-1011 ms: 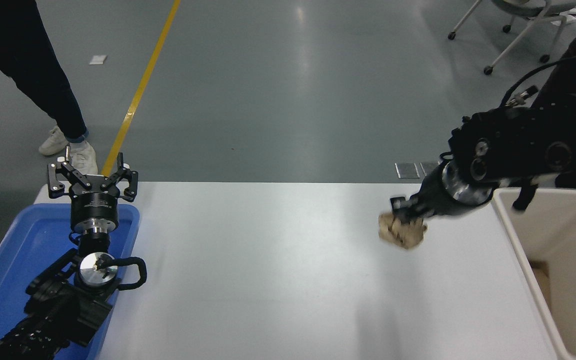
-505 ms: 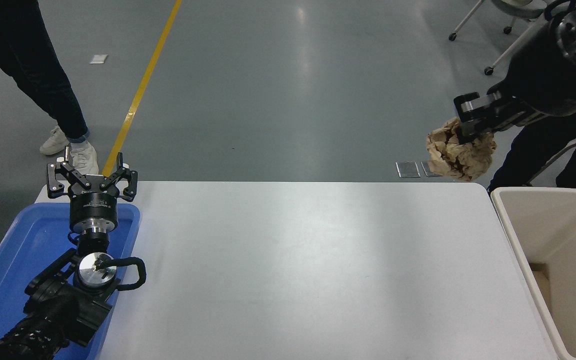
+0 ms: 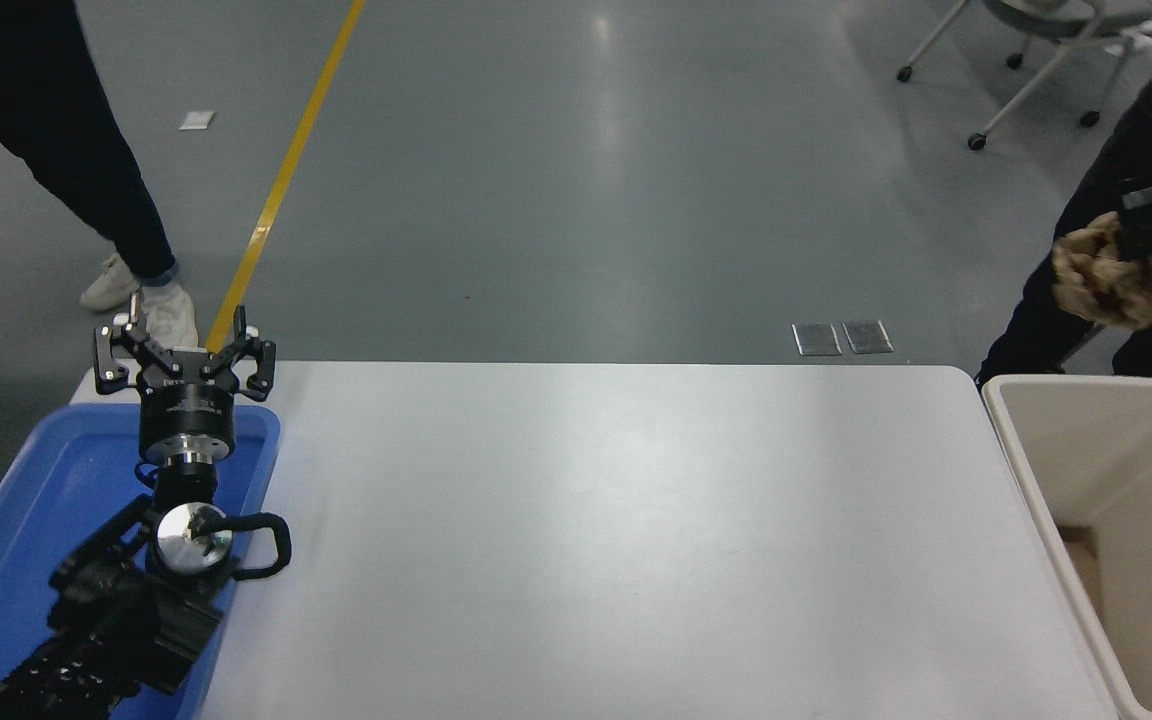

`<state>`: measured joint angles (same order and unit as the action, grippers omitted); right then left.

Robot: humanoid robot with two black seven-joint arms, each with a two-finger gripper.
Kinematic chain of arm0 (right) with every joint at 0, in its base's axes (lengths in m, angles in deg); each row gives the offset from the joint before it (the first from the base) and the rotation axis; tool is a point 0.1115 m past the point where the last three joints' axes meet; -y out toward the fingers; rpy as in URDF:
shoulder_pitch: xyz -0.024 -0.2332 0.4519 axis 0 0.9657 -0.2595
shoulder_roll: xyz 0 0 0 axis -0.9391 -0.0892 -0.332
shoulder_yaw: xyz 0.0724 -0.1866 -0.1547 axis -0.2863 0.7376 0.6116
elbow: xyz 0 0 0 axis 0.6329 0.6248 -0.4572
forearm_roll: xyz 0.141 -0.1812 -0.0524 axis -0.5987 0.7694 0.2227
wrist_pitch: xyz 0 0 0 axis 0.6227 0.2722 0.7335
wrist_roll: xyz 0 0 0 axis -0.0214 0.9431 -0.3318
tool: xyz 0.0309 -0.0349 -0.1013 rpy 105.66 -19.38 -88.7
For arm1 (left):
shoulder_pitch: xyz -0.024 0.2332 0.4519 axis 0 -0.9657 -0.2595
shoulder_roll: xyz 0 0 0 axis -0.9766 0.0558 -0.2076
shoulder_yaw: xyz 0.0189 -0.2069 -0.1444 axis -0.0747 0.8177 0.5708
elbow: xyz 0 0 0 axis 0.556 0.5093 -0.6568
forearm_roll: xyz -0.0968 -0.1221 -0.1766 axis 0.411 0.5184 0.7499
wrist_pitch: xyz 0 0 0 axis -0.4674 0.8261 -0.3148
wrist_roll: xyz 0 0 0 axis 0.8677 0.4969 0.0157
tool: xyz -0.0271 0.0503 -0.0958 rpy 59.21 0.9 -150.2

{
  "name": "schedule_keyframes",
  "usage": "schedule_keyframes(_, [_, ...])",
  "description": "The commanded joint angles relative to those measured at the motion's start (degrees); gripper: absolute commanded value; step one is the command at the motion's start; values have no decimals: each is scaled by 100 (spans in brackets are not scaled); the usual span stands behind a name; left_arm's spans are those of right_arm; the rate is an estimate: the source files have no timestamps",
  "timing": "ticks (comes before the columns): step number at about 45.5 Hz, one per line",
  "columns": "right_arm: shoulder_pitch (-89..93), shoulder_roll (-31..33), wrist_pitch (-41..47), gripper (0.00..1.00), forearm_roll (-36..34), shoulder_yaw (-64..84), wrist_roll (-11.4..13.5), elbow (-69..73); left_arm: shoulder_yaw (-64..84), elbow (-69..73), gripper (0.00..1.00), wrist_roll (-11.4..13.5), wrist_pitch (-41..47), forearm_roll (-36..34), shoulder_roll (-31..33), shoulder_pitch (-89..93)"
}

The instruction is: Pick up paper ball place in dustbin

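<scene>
The tan-brown paper ball (image 3: pixel 1122 282) hangs in the air at the right edge, above and just beyond the far rim of the cream-beige dustbin (image 3: pixel 1024 450). My right gripper (image 3: pixel 1148 232) is shut on the ball's top; it is blurred and hard to tell apart from the dark clothing behind it. Most of the right arm is out of the picture. My left gripper (image 3: pixel 183 356) is open and empty, parked over the blue tray at the lower left.
The blue tray (image 3: pixel 26 520) sits at the table's left end under the left arm. A person's legs (image 3: pixel 86 180) stand at the far left, another person in dark clothes (image 3: pixel 1056 320) behind the dustbin. A wheeled chair (image 3: pixel 1036 50) stands far right.
My right gripper has lifted the paper ball off the table and carried it up and to the right, from mid-right of the table to above the dustbin's far side. The left arm has not moved.
</scene>
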<state>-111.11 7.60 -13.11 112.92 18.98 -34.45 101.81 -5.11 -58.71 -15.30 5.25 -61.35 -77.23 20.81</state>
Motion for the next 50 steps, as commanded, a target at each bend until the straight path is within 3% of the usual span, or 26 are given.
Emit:
schedule_keyframes(1, [2906,695,-1841,0,253,-139,-32,-2011,0,1,99,-1,-7,-4,-1,0])
schedule_keyframes(5, [4303,704,-2519,0,-238,-753,-32,-2610,0,1,99,-1,2,-5,-1,0])
schedule_keyframes(12, [6438,573,-2880,0,-1284,-2316,-6,-3408,0,1,99,-1,2,-5,-1,0])
schedule_keyframes(21, [8603,-702,-2986,0,-2138,-4190,38,-5167,0,1,99,-1,-7,-5,-1,0])
schedule_keyframes(28, [8982,-1273,-2986,0,-2340,-4753,38,-5388,0,1,99,-1,2,-5,-1,0])
schedule_keyframes(42, [9105,-1449,-3205,0,-2340,-4912,47,-5406,0,1,99,-1,2,4,-1,0])
schedule_keyframes(43, [9105,-1449,-3214,3,-2349,-4912,47,-5406,0,1,99,-1,2,-4,-1,0])
schedule_keyframes(45, [9088,-1449,-3223,28,-2349,-4912,39,-5406,0,1,99,-1,2,-4,-1,8])
schedule_keyframes(48, [9035,-1406,-3179,49,-2402,-4912,38,-5388,0,1,99,-1,2,-4,-1,0])
schedule_keyframes(49, [9035,-1405,-3170,66,-2411,-4903,38,-5388,0,1,99,-1,2,-5,-1,0])
schedule_keyframes(50, [9026,-1397,-3135,94,-2428,-4903,38,-5388,0,1,99,-1,2,-5,-1,8])
